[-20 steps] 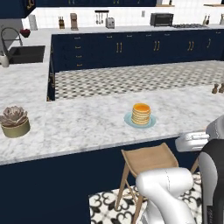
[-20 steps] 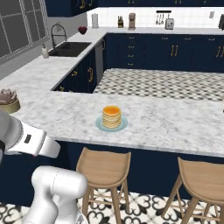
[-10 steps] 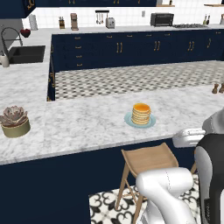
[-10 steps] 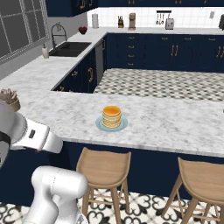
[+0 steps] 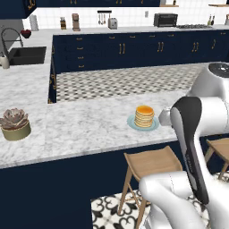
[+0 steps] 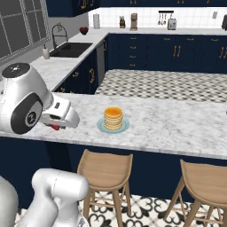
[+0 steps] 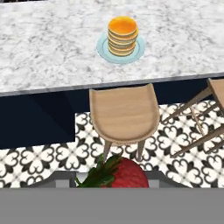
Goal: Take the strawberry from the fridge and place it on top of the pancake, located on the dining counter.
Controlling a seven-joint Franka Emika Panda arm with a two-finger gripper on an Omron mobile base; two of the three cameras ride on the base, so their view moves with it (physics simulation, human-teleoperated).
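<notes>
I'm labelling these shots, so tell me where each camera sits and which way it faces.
Left base view: behind the arm on its left, facing the dining counter and pancake; white arm lower right.
Right base view: behind on the right, same counter; arm lower left, end effector near the edge.
Hand view: on the hand, looking down at a stool; strawberry at bottom.
All share the pancake.

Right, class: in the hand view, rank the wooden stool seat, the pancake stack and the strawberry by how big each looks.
1. Stool seat.
2. Strawberry, cut off at the bottom and right by the camera, so its look misleads.
3. Pancake, about the strawberry's apparent size; order unsure.
</notes>
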